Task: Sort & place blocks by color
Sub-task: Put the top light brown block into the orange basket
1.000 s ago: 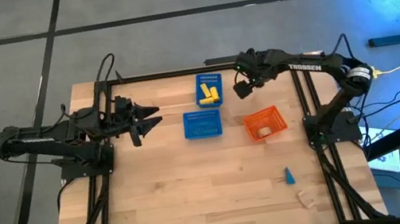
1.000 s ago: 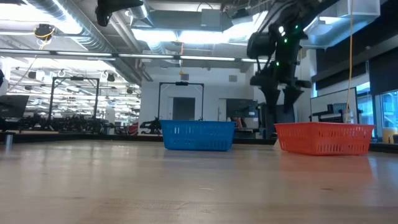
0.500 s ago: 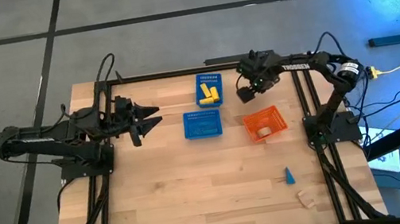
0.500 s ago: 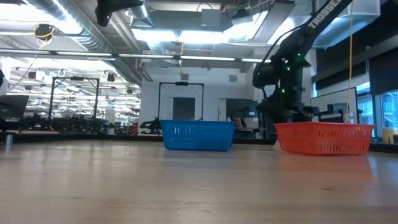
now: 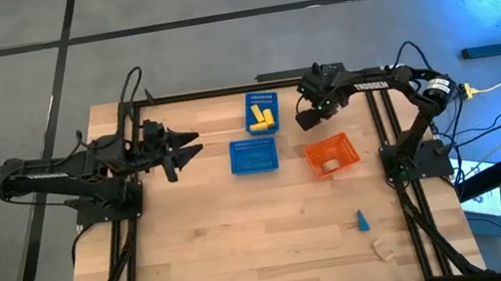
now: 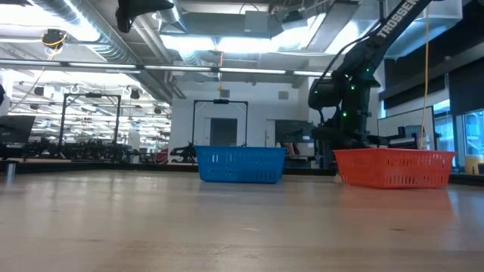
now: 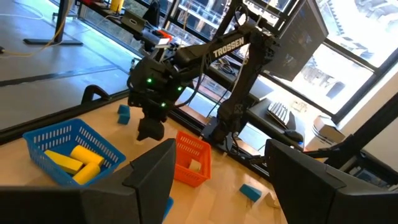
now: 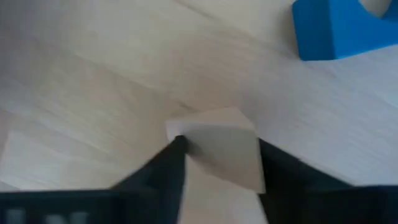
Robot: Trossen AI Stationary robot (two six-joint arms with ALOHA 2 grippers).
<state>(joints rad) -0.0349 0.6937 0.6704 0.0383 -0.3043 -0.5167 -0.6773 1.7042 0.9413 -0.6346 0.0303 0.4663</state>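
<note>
2 tools show: the right tool (image 8: 217,163) has dropped low over the far desk (image 5: 207,248) beside the orange basket (image 5: 332,156), fingers closing around a wood block (image 8: 221,152). Left tool (image 5: 193,145) waits, open and empty.

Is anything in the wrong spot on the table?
Yes. A blue cone and a wooden block lie loose near the table's corner, far from the baskets. The yellow blocks are sorted in a blue basket.
</note>
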